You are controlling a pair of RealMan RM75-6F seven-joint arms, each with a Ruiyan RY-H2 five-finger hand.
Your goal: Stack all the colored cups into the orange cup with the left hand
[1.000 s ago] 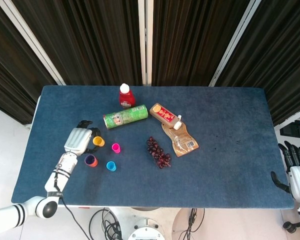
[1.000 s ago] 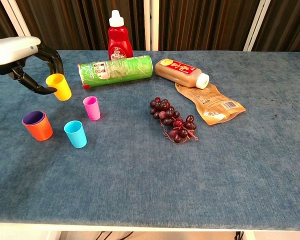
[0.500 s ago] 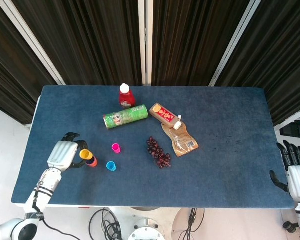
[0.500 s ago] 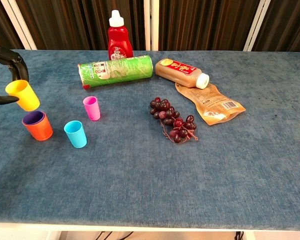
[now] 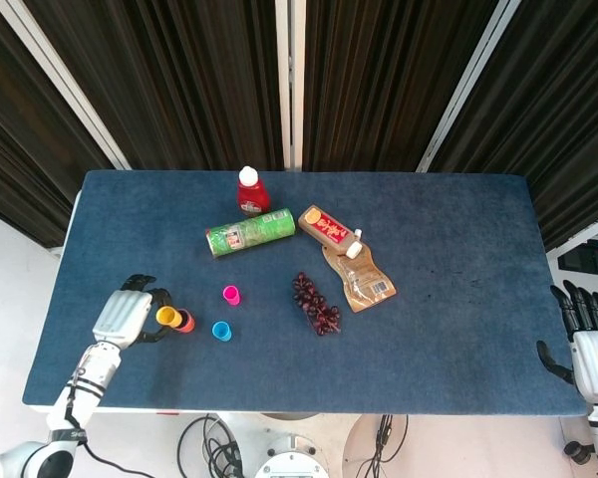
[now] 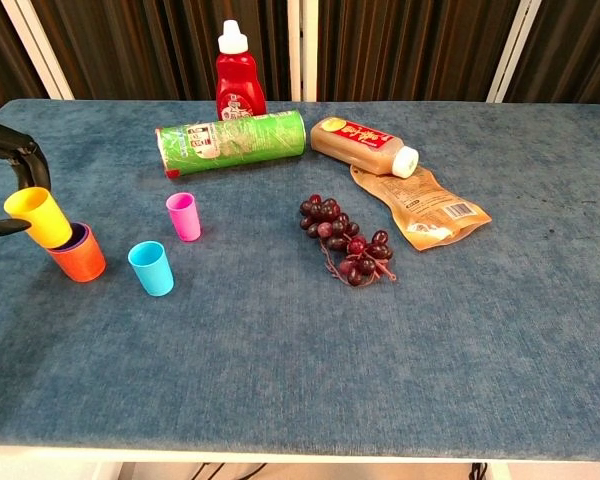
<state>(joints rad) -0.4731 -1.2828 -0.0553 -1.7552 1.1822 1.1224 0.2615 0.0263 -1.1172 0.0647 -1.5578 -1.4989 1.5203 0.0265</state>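
- The left hand (image 5: pixel 123 316) is near the left front part of the blue bench (image 5: pixel 458 299), grasping a yellow cup (image 5: pixel 166 317) between its dark fingers (image 6: pixel 8 155).
- In the chest view the yellow cup (image 6: pixel 40 216) is tilted, its base at the mouth of the orange cup (image 6: pixel 78 256); I cannot tell whether it is partly inside or just above.
- The orange cup stands upright on the bench, with a purple cup (image 6: pixel 78 238) nested inside it; only the purple rim shows.
- A blue cup (image 6: pixel 151 267) stands upright just to the right of the orange cup, apart from it.
- A pink cup (image 6: pixel 183 216) stands upright further back, between the blue cup and a green can (image 6: pixel 232 142) that lies on its side.
- A red bottle (image 6: pixel 239 86) stands upright behind the can.
- A brown bottle (image 6: pixel 363 144) lies on its side to the right of the can, its white cap touching a flat tan pouch (image 6: pixel 420 205).
- A bunch of dark grapes (image 6: pixel 344 240) lies near the middle of the bench, just left of the pouch.
- The right hand (image 5: pixel 588 339) is at the far right edge of the head view, off the bench, released, with its fingers apart and nothing in it.
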